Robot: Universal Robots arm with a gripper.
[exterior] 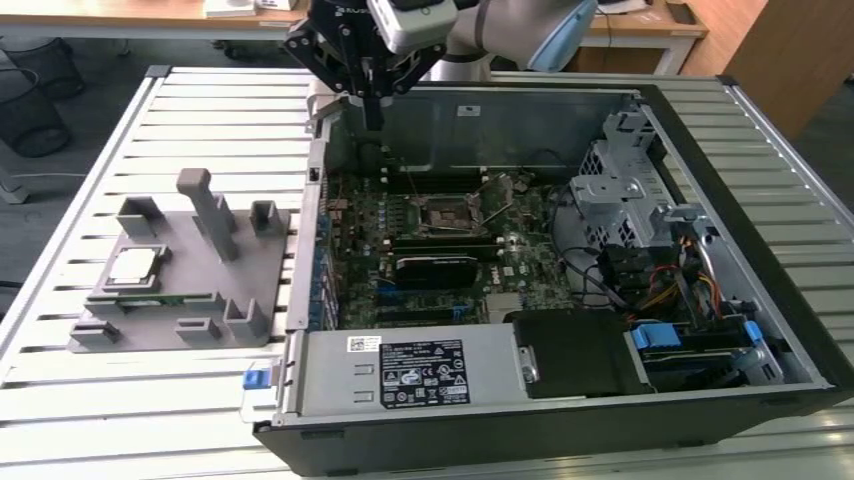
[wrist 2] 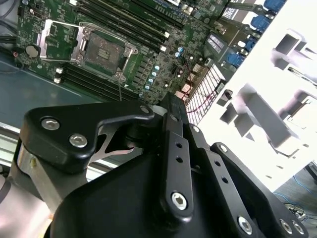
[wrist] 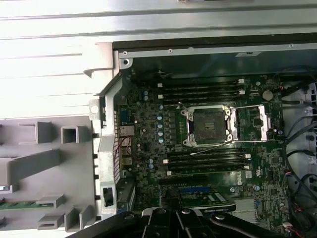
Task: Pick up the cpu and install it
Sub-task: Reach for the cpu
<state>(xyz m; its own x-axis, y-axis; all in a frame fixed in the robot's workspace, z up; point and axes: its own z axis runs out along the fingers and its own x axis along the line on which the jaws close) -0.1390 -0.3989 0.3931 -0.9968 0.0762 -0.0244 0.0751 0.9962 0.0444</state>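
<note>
The cpu (exterior: pixel 134 266), a silvery square chip, lies flat on the grey holder (exterior: pixel 211 232)

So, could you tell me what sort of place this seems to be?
Probably a robotics lab or workshop bench: an open computer case lies on a slatted metal table, a grey fixture beside it holds the cpu, and wooden desks stand behind.
</note>
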